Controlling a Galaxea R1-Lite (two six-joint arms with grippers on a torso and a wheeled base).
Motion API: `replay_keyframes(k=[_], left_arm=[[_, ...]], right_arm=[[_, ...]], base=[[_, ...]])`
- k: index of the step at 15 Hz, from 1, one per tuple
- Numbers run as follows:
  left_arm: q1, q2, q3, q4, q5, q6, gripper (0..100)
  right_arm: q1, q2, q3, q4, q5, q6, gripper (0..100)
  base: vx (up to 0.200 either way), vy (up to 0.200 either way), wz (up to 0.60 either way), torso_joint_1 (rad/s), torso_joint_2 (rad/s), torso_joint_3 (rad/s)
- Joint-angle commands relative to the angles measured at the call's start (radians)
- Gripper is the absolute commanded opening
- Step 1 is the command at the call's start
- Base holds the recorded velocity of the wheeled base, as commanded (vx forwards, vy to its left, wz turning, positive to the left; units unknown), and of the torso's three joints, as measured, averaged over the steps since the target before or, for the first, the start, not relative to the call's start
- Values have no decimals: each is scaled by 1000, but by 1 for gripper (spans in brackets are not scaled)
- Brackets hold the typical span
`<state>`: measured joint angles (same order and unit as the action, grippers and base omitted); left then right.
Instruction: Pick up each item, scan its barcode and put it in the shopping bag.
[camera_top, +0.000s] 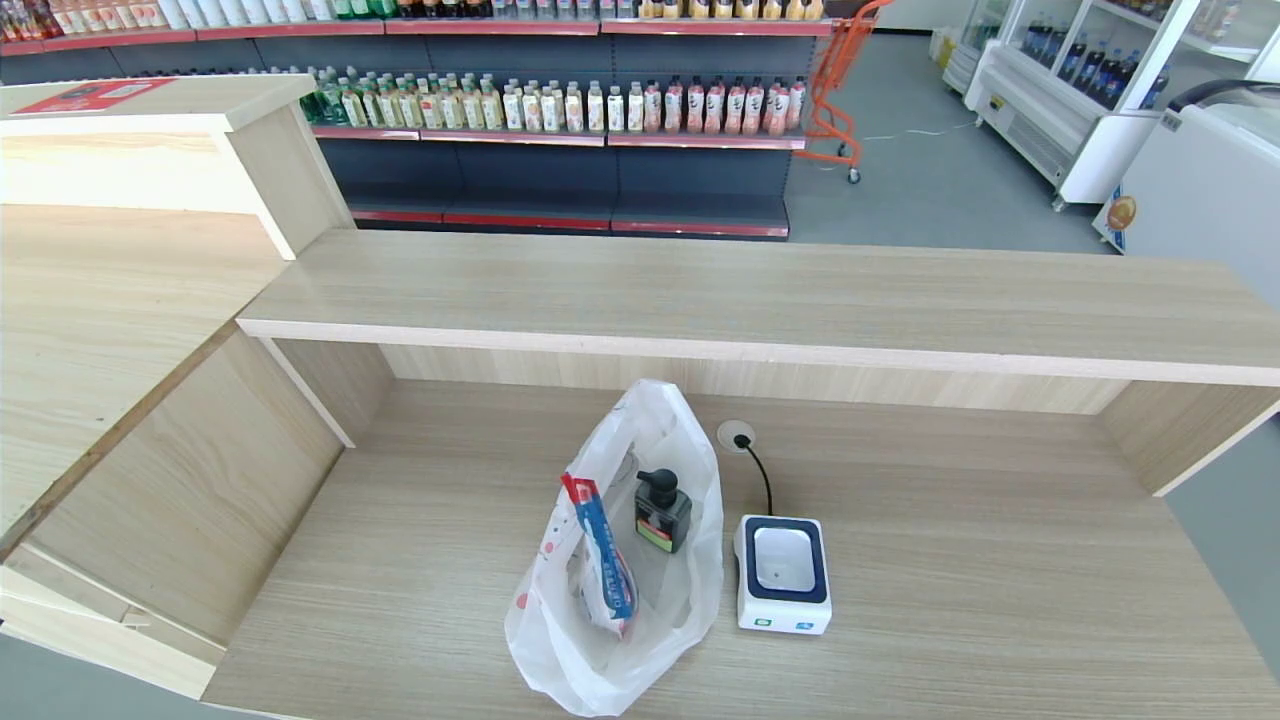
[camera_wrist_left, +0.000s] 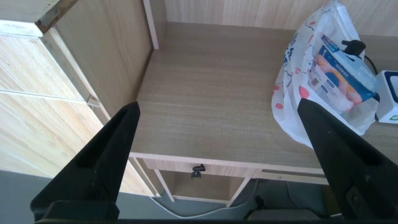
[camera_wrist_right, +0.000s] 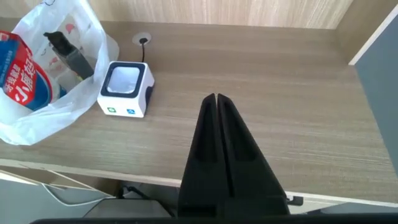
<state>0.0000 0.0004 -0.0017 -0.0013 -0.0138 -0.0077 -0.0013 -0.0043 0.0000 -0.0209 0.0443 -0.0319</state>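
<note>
A white plastic shopping bag (camera_top: 620, 560) stands open on the counter, holding a blue-and-red snack packet (camera_top: 605, 560) and a dark pump bottle (camera_top: 661, 510). Right beside it sits the white barcode scanner (camera_top: 783, 572) with a dark-rimmed window, its cable running to a hole in the counter. My left gripper (camera_wrist_left: 217, 112) is open, held back over the counter's near left edge, with the bag (camera_wrist_left: 311, 81) off to its side. My right gripper (camera_wrist_right: 216, 98) is shut with nothing in it, above bare counter to the right of the scanner (camera_wrist_right: 126, 89) and bag (camera_wrist_right: 43, 81).
The wooden counter (camera_top: 1000, 600) has a raised shelf (camera_top: 760, 300) along its far side and side walls left and right. A cable grommet (camera_top: 736, 436) lies behind the scanner. Store shelves with bottles (camera_top: 560, 105) and fridges (camera_top: 1080, 90) stand beyond.
</note>
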Motion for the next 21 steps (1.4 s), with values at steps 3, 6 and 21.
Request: replay_keyframes(k=[3, 6, 21], left_arm=[[0, 0, 0, 0, 0, 0, 100], [0, 0, 0, 0, 0, 0, 100], [0, 0, 0, 0, 0, 5, 100]], right_arm=[[0, 4, 0, -1, 0, -2, 0], [0, 4, 0, -1, 0, 0, 0], [0, 4, 0, -1, 0, -2, 0]], base=[[-133, -133, 0, 0, 0, 5], [0, 0, 0, 0, 0, 0], [53, 0, 0, 1, 1, 2]])
